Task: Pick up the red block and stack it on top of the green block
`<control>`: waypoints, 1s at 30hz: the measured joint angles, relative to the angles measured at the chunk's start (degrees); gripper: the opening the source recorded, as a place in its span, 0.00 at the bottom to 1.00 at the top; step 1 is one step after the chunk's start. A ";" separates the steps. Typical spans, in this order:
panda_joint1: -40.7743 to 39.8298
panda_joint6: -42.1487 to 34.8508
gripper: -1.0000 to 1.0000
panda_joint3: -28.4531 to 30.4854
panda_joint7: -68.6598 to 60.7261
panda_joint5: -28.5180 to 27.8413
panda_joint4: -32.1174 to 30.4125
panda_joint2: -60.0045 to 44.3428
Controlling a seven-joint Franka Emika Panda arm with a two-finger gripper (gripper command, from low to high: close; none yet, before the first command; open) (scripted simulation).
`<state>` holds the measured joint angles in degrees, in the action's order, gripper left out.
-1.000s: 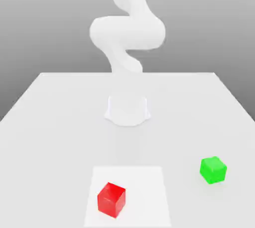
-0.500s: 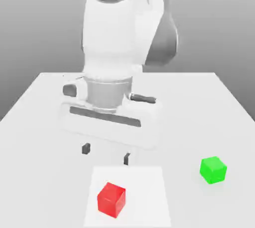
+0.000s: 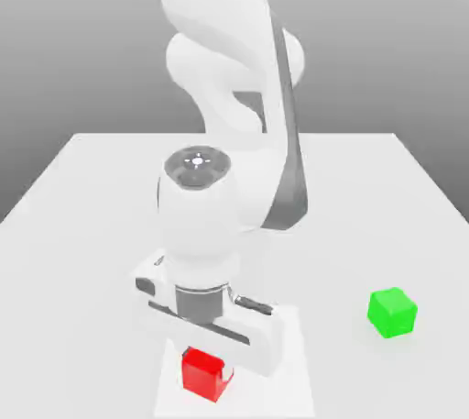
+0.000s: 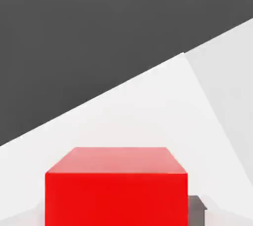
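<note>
The red block (image 3: 203, 375) rests on a paler white square patch (image 3: 295, 379) near the table's front edge, its top partly covered by the hand. My gripper (image 3: 208, 358) has come down right over it and stands closed on the block. In the hand view the red block (image 4: 116, 190) is very close, with one dark fingertip (image 4: 196, 209) beside its side face. The green block (image 3: 392, 313) sits alone on the table, well off to the exterior view's right of the red block, apart from the gripper.
The white table (image 3: 92, 215) stretches back to a grey backdrop. My own arm (image 3: 229, 87) rises over the table's middle, folding forward and down to the hand. Bare surface lies between the two blocks.
The hand has dropped from above the table down onto the red block, its fingers now around the cube. Neither block has moved.
</note>
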<state>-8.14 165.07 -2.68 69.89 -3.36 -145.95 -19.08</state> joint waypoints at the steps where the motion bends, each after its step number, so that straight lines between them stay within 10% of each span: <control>1: -0.17 -1.18 0.00 -0.22 -0.20 0.28 -0.21 1.39; 19: 25.07 -12.88 0.00 -16.93 -30.85 5.42 -8.38 21.40; 25: 26.79 -4.01 0.00 -13.95 -26.25 -3.39 -8.28 11.92; 26: 27.31 -2.66 1.00 -13.17 -25.28 -4.76 -8.23 10.41; 30: 27.31 -2.66 1.00 -13.17 -25.28 -4.76 -8.23 10.41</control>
<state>19.17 162.40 -15.85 44.61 -8.12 -154.17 -8.68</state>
